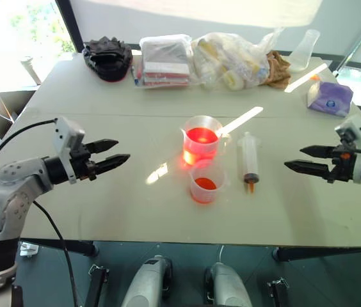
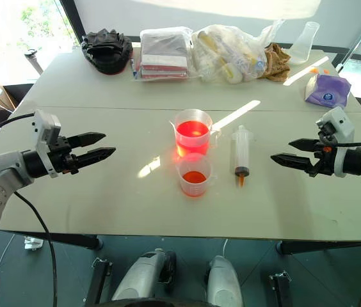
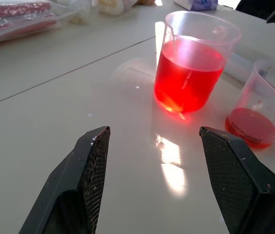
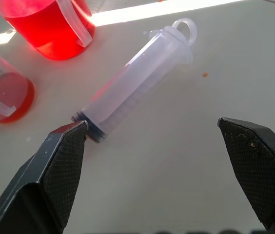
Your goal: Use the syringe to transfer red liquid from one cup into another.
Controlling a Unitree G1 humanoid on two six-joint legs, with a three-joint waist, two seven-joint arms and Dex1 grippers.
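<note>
Spanning sunlit window-side room, pale table (image 1: 104, 217), bags (image 1: 232, 61) at far edge, both pincers agape, empty.

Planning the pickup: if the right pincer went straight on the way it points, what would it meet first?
Most likely the syringe, lying on the table ahead of the open right pincer. Depth is unclear, so it may pass above it.

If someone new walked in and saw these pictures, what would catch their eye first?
The glowing red liquid in the tall beaker at mid-table, with the smaller cup just in front holding a shallower red layer. Right of them lies the syringe flat on the table. The left gripper and right gripper hover open at either side.
</note>
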